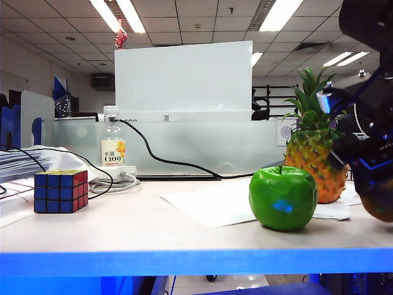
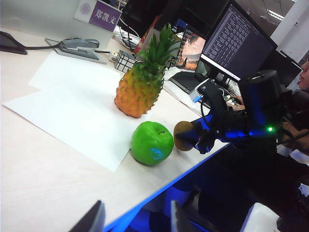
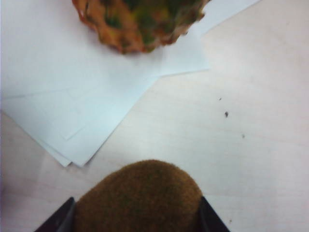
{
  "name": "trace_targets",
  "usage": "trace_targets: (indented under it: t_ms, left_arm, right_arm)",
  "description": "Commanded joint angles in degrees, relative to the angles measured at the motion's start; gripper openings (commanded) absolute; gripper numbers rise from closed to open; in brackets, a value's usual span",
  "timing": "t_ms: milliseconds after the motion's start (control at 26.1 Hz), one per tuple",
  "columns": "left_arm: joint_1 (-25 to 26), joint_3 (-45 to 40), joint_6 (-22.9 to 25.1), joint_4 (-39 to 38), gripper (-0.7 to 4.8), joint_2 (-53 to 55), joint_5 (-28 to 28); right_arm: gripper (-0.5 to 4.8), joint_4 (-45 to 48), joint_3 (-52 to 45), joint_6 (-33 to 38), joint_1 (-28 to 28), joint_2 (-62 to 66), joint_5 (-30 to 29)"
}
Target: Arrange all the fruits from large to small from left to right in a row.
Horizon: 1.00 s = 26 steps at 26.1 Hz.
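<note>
1. Here the right claw (image 2: 186, 137) grips the kiwi (image 3: 140, 195) between its fingers, at the right edge of the exterior view, just beside the apple (image 1: 283, 198).
2. The pineapple (image 1: 313, 150) stands behind the apple, so the kiwi's slot seems right of both.
3. The left claw (image 2: 133, 217) is open, well apart.
4. The bottle (image 1: 113, 147) label reads "C100".

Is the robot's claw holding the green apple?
No, the right gripper holds the brown kiwi; the green apple sits free on the table.
</note>
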Motion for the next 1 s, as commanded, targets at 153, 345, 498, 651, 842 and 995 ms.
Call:
trace_targets:
  t_ms: [153,345,498,651,842,995]
  left_arm:
    - [0.0,0.1,0.2,0.8,1.84,-0.1,0.2]
    - [0.0,0.1,0.2,0.8,1.84,-0.1,0.2]
    - [0.0,0.1,0.2,0.8,1.84,-0.1,0.2]
    - [0.0,0.1,0.2,0.8,1.84,-0.1,0.2]
    - [0.0,0.1,0.2,0.8,1.84,-0.1,0.2]
    - [0.0,0.1,0.2,0.8,1.84,-0.1,0.2]
  right_arm:
    - [-0.06,3.6,-2.3,1.9,0.0,0.5,-0.9]
    - [-0.06,4.7,-3.0,2.0,0.0,0.5,-0.9]
    - [-0.05,5.2,-3.0,1.9,0.0,0.5,-0.7]
    - [-0.05,7.2,-3.1,1.9,0.0,0.5,-0.7]
    - [1.52,8.0,-3.1,1.9,0.0,0.5,-0.7]
    - [2.37,8.2,-3.1,1.9,-1.1,0.5,-0.7]
